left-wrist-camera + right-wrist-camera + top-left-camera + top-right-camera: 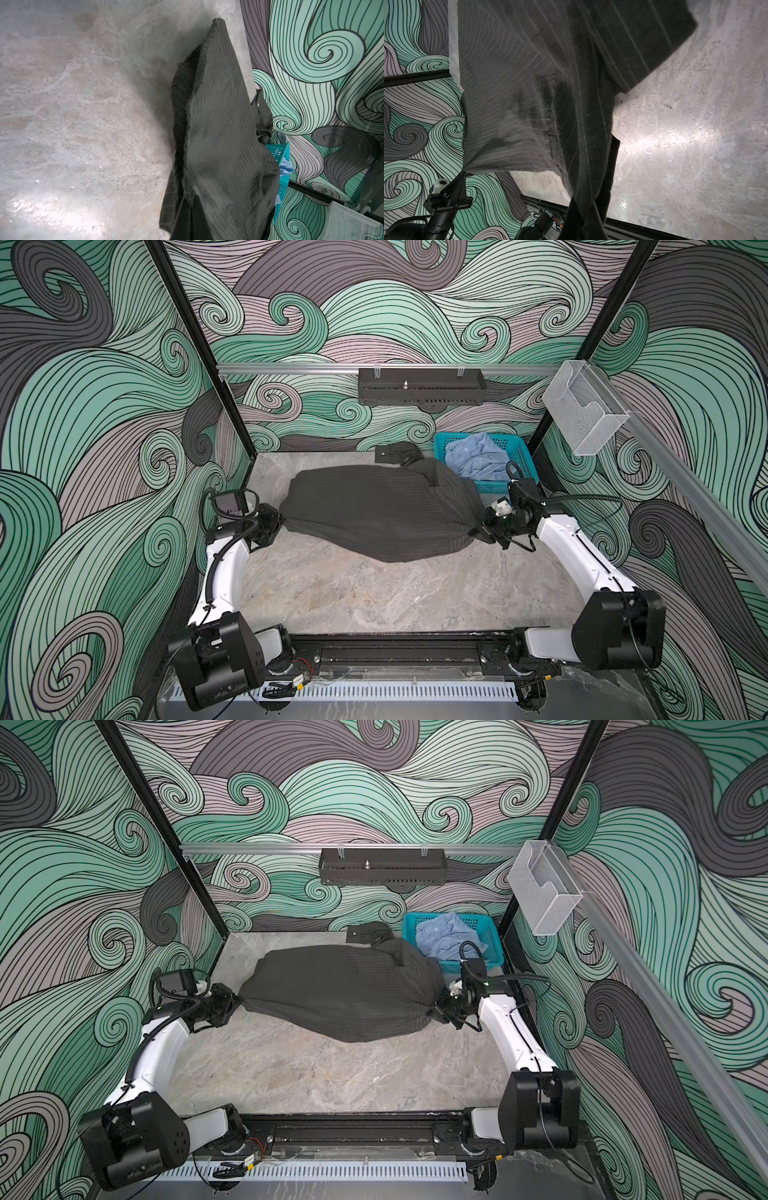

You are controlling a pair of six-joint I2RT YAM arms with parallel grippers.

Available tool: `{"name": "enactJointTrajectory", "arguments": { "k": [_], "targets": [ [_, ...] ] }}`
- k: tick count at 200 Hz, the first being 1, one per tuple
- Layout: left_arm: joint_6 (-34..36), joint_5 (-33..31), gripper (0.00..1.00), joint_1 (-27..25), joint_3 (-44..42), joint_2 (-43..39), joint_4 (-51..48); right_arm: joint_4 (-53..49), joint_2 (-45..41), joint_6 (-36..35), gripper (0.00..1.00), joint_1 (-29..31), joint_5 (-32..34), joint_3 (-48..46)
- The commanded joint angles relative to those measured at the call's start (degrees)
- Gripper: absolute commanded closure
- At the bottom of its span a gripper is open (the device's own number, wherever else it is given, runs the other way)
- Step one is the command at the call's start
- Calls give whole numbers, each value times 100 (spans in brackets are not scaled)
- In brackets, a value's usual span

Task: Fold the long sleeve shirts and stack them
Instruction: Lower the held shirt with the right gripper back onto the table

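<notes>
The dark charcoal pinstriped long sleeve shirt [374, 514] [340, 994] hangs stretched between my two grippers just above the marble table, sagging in the middle. My left gripper [282, 524] [241, 1002] [190, 202] is shut on its left end. My right gripper [473, 531] [432, 1011] [584, 205] is shut on its right end. One sleeve with its cuff [399, 454] trails to the back of the table. The light blue shirt [473, 460] [449, 936] lies crumpled in the teal basket [521, 456] [492, 940] at the back right. Cloth fills part of both wrist views [220, 135] [519, 93].
The basket stands just behind my right wrist. A black perforated tray [419, 385] hangs on the back rail, and a white mesh holder [582, 414] sits on the right rail. Bare marble table [374, 597] stretches from the shirt to the front rail [395, 651].
</notes>
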Motion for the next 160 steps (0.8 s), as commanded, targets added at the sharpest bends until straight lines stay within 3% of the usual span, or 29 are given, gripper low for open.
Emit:
{"name": "enactJointTrajectory", "arguments": {
  "k": [1,34,59,116,160],
  "targets": [
    [255,93,100,77,441,-225,-120,61,-292,-260,100,-8,106,228],
    [393,57,100,74,1764,-151,-1122,-598,-723,-422,100,-5,135,1172],
    [359,107,100,75,1997,-123,-1195,-976,-825,-525,100,-4,124,1458],
    [377,-87,100,71,315,-851,-1106,-706,-1232,-471,100,-4,166,-354],
    [455,-71,100,77,-899,-1184,-1137,-617,-1072,-503,100,-4,518,-1026]
  ]
}}
